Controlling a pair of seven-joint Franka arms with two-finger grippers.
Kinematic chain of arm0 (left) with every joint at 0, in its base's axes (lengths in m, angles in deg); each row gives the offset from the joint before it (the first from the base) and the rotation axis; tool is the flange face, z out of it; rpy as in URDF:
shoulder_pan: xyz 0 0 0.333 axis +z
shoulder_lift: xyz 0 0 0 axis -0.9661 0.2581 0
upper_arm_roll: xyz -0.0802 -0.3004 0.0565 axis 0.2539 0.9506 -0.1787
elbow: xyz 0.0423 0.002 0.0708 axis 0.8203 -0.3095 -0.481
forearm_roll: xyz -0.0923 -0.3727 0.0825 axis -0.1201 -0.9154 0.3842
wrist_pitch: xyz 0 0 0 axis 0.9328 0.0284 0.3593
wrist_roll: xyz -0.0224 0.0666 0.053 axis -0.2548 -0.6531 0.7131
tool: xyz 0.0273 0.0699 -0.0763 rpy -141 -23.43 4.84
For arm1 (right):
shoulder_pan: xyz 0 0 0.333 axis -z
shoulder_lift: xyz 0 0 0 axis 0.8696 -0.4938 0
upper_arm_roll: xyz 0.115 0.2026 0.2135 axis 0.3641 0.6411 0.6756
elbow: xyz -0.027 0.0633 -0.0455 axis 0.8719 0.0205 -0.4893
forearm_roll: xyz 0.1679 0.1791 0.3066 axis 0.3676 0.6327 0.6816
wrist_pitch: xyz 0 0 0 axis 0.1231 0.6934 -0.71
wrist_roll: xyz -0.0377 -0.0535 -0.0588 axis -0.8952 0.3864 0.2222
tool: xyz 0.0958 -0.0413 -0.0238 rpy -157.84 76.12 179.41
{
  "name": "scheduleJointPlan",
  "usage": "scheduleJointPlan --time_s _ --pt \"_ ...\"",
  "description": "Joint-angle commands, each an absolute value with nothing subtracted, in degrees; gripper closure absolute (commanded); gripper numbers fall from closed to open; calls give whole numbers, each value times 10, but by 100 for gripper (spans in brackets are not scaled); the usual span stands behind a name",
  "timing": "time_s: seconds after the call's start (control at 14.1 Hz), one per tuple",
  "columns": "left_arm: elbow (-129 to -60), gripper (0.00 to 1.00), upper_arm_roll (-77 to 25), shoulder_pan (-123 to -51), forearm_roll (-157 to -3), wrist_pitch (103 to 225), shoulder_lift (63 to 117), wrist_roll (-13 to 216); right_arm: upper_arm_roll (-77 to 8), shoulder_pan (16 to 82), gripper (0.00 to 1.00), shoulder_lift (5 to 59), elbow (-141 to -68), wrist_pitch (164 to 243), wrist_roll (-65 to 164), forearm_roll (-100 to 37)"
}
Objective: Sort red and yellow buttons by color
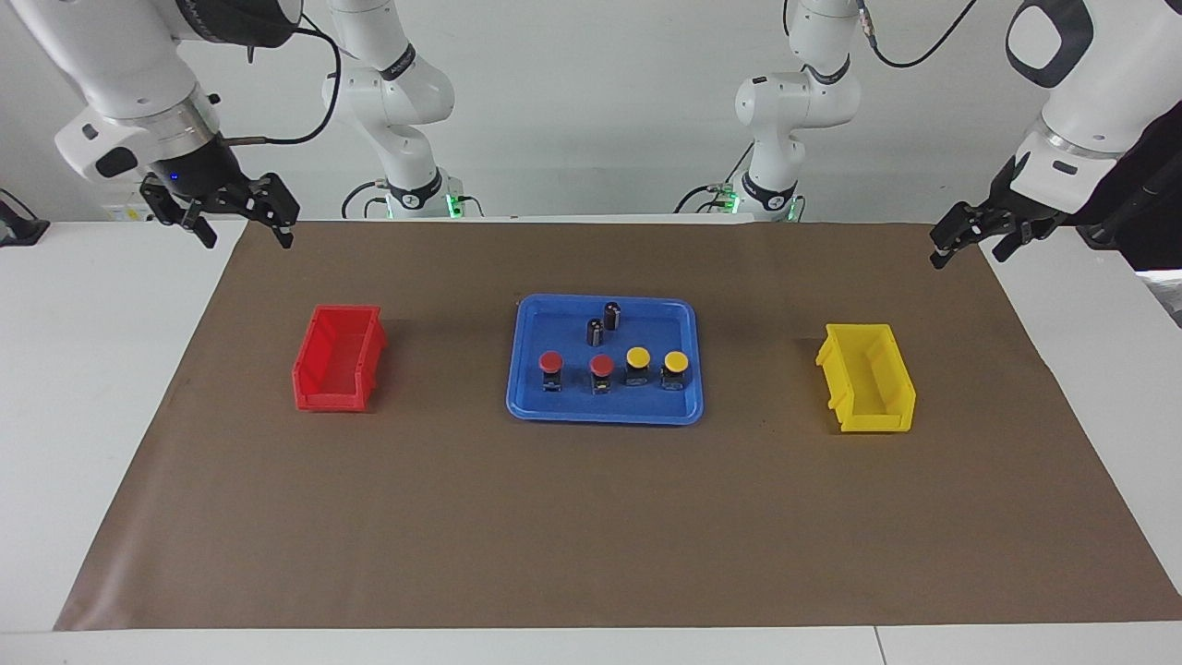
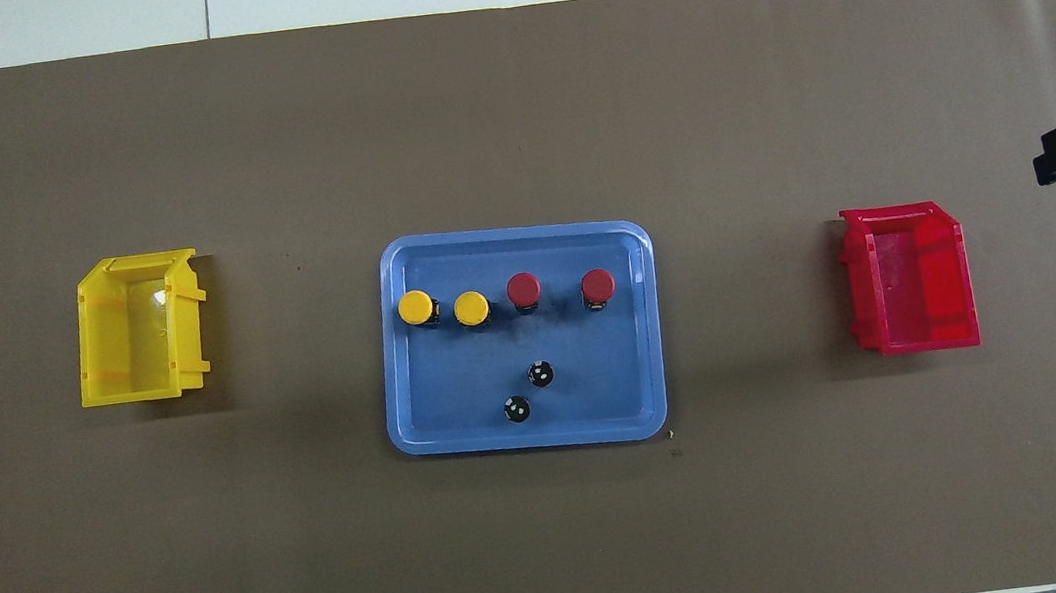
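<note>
Four buttons stand upright in a row inside the blue tray at the middle of the desk: the two red buttons on the side toward the right arm's end, the two yellow buttons on the side toward the left arm's end, none touching its neighbour. In the same tray, nearer to the robots than the row, two dark cylinders with silvery tops stand close together. The tray rests on a brown mat that covers most of the desk. Well apart from the tray toward the right arm's end sits the red bin with nothing in it; well apart from the tray toward the left arm's end sits the yellow bin, likewise holding nothing. The right pincer hangs in the air over the mat's corner near the red bin, its fingers spread and holding nothing — the left pincer hangs over the mat's edge near the yellow bin, also spread and holding nothing. Both pincers are well apart from the tray.
</note>
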State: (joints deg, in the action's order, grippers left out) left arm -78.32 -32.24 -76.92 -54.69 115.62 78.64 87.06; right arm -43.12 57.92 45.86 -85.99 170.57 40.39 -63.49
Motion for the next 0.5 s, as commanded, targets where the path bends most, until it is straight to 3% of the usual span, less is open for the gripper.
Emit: scheduleJointPlan --time_s 0.0,0.21,0.43 --pt "-801 0 -320 -766 -542 1153 769 871 -392 558 0 397 -799 1699 327 -638" --pt "-801 0 -320 -766 -542 1153 769 871 -391 478 0 316 -739 1715 238 -639" --pt "-801 0 -320 -766 -542 1153 769 871 -391 407 0 276 -754 1827 124 -635"
